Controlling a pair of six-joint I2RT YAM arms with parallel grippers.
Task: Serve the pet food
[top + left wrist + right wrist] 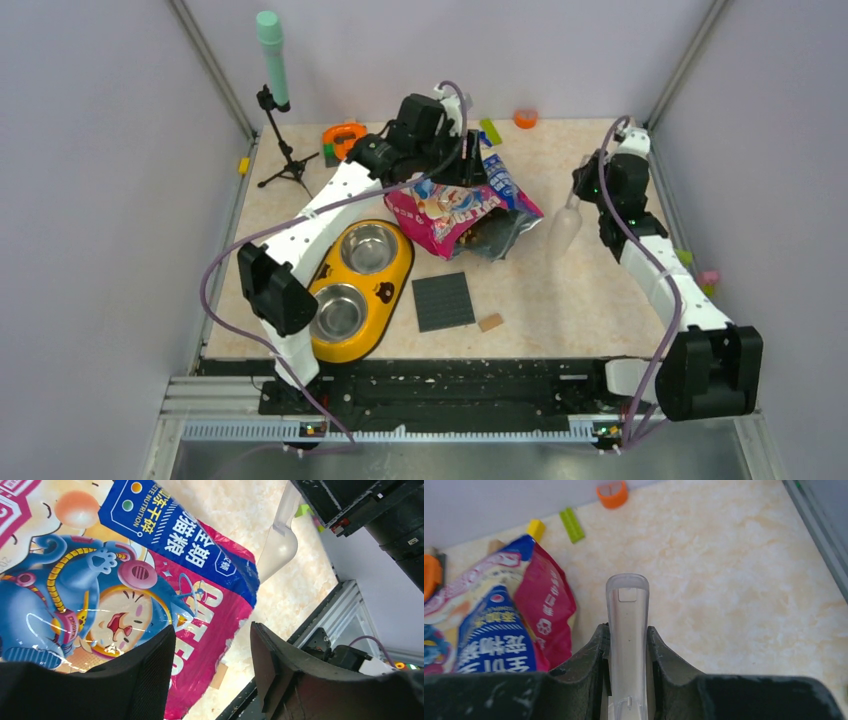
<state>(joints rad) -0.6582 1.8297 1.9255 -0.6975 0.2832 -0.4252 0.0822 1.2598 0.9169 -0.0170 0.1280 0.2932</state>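
**Far left.** Mint-capped tube on a small black tripod, well clear of the work.

**Left of centre.** Yellow double feeder with two steel bowls, both bare of food as far as the top view shows. This is the likely destination.

**Left gripper**. Jaws spread, nothing between them. It hangs over the upper end of the cat-food bag, apparently on its way to take the scoop.

**Centre.** The bag lies on its side, with its torn mouth facing the near right. The pet food shows as a brown heap just inside that mouth, and none is served yet. Nearer the arms are a dark ridged mat and a small tan block. Neither lies on the line from bag to feeder.

**Right.** A translucent scoop is clamped by its handle in the right gripper, bowl end near the bag mouth but apart from it.

**Step in hand, as judged** – approach to handing over the scoop. The next move calls for the scoop to be passed to the left gripper, then slid in under the kibble. After that comes a level carry leftwards across the bag to a bowl.

**Obstructions.** The slack foil lip may fold shut, and the left arm lies alongside the feeder.
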